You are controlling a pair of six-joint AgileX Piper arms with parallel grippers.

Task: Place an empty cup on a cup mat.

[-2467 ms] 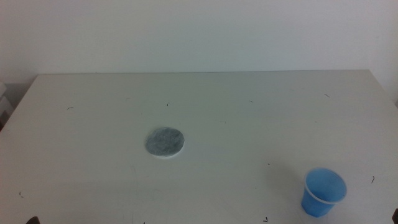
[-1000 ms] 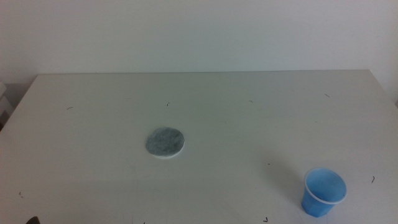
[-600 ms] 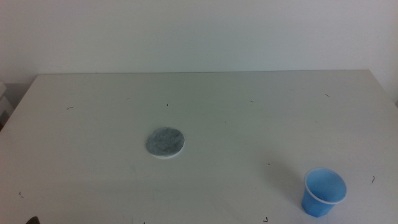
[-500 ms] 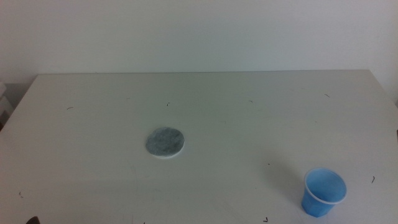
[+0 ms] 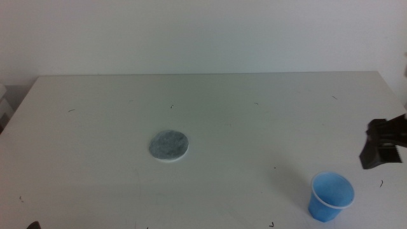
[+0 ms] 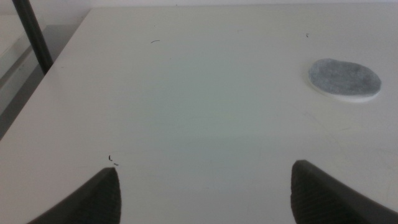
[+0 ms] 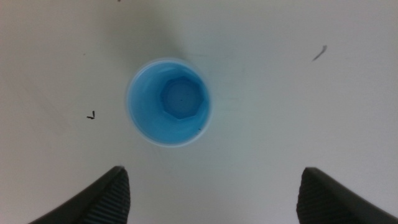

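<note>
Motion at 3 o'clock: we see our right gripper (image 5: 383,144) newly arrived, jaws spread, above the upright cup (image 5: 331,196) at 5 o'clock, far from the cup mat (image 5: 169,145), grasp pending.

soft, even, slightly hazy light (faint shadows, no glare).

Counted on the table (image 5: 254,127): one cup (image 5: 331,197), one mat (image 5: 169,145). Grippers sighted: two, left (image 6: 205,193) and right (image 5: 381,143).
</note>
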